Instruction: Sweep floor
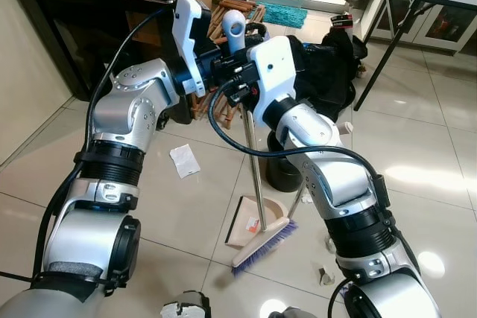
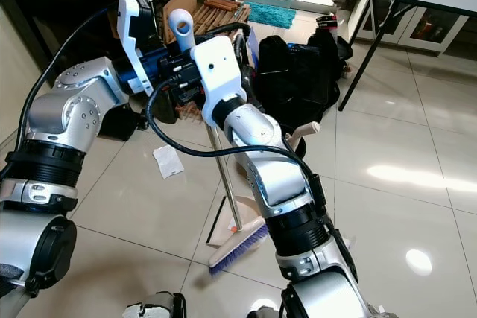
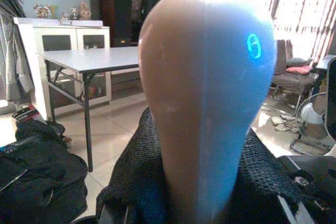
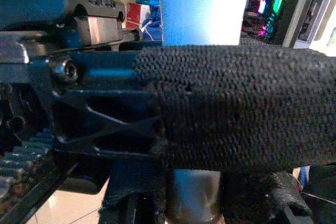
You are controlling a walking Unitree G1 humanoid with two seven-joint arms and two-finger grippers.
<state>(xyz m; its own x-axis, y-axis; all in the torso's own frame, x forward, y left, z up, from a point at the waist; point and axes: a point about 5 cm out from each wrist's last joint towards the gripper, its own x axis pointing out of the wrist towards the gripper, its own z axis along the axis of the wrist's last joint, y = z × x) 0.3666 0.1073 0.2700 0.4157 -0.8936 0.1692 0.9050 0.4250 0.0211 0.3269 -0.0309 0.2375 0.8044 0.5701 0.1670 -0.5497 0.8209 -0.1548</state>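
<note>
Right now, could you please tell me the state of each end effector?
Left end effector: closed on the broom handle, near its top.
Right end effector: closed on the same handle.

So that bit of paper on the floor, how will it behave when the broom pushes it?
The paper looks thin and crumpled, so it is probably very light and floppy. On the glossy tile floor it should slide easily, yet may flutter or skip over the broom bristles. A slow stroke toward the dustpan seems safest.
</note>
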